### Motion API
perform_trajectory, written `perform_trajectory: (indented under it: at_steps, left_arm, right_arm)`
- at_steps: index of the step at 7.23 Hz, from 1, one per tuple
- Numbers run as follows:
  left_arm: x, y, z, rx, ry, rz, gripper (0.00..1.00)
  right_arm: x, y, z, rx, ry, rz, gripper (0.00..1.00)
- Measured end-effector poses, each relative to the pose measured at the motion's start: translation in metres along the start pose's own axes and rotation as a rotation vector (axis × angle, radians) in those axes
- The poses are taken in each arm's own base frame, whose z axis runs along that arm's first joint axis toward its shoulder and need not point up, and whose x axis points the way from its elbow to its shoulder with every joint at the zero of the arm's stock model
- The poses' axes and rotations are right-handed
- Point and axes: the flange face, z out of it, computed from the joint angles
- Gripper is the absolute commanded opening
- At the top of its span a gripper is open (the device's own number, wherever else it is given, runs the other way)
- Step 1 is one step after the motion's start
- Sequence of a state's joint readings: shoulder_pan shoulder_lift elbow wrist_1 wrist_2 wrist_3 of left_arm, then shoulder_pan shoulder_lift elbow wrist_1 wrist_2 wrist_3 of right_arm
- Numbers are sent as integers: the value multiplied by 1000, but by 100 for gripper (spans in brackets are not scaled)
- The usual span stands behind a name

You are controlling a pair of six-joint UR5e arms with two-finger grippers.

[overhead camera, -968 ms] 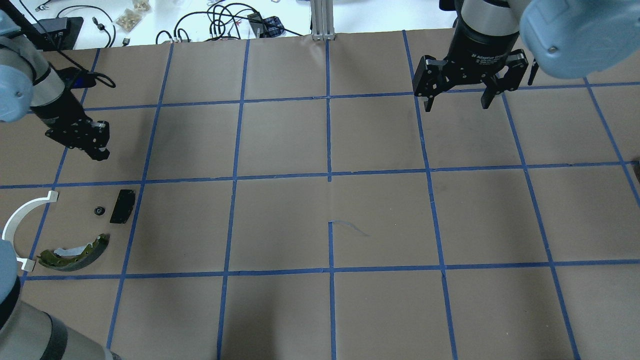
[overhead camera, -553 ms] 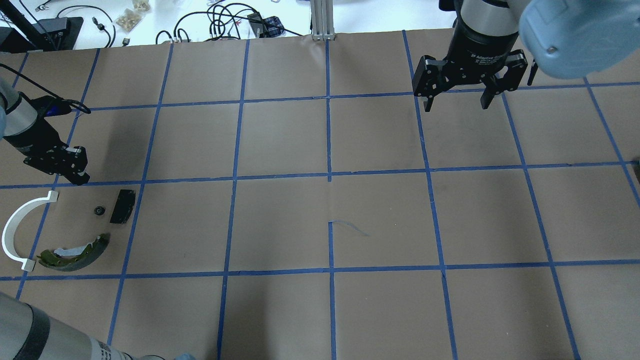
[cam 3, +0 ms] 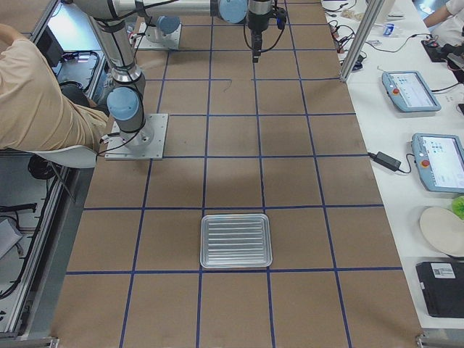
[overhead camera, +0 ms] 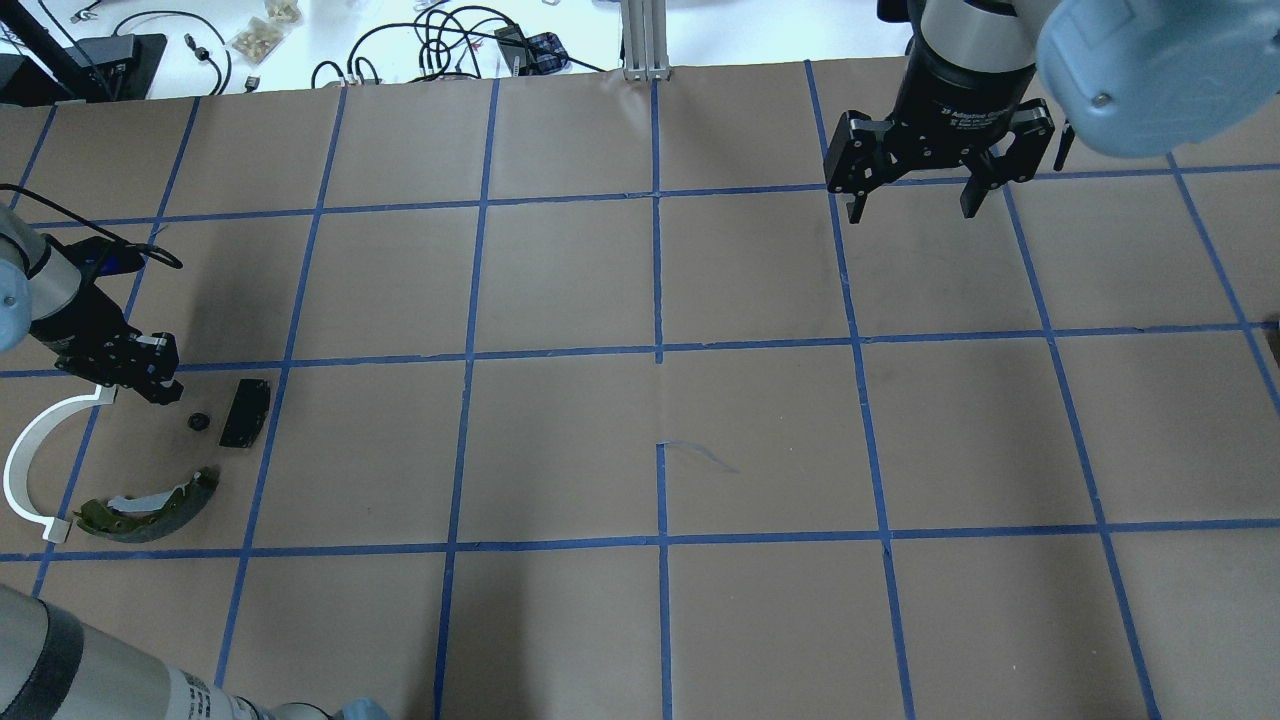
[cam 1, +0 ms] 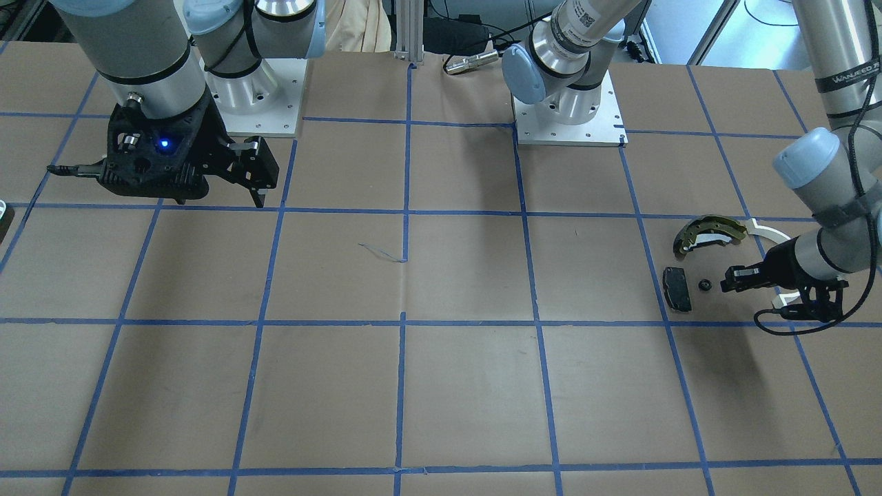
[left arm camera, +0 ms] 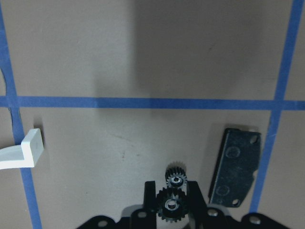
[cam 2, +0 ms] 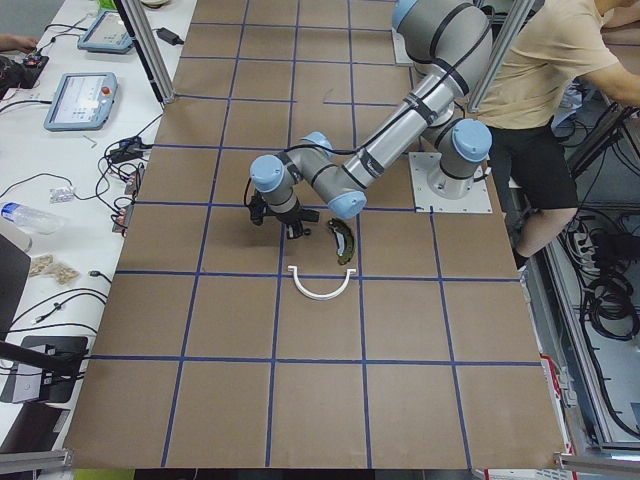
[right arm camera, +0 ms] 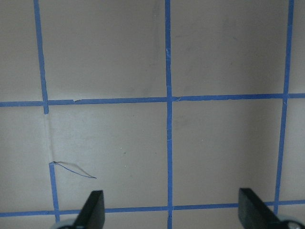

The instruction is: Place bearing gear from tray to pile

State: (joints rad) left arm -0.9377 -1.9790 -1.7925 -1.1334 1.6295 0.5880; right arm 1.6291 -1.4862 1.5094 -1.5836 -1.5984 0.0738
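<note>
Between the fingers of the left end effector (overhead camera: 162, 390): bearing gear (left arm camera: 170, 206), small, black, toothed, hub facing the wrist camera. End effector clenched on it, at the far edge of the pile. The gear is clear of the tabletop (overhead camera: 560, 450).

Just beyond the fingertips: second gear (overhead camera: 200, 421), same type, lying flat on the paper, apart from the held one.

Beside it, toward the table's middle: black pad (overhead camera: 245, 412), rectangular, flat, one edge along a blue tape line.

On the outer side: white arc (overhead camera: 30, 455), curved plastic, its squared end near the left end effector.

Nearer the robot: brake shoe (overhead camera: 150, 500), olive-gold, curved, lying just beside the arc's other end.

At the tabletop's opposite end: tray (cam 3: 235, 241), silver, ribbed, well apart from the pile.

Over the far half of the tabletop: right end effector (overhead camera: 911, 212), fingers spread wide, nothing between them.
</note>
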Motion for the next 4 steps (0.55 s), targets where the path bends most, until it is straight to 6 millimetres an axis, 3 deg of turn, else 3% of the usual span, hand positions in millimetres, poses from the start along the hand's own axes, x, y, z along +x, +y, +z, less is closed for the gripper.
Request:
perform_trajectory:
  at_steps: [4]
  left_arm:
    - [-10, 13, 15, -5, -4, 11, 0]
  right_arm:
    - [0, 0, 1, -2, 1, -1, 100]
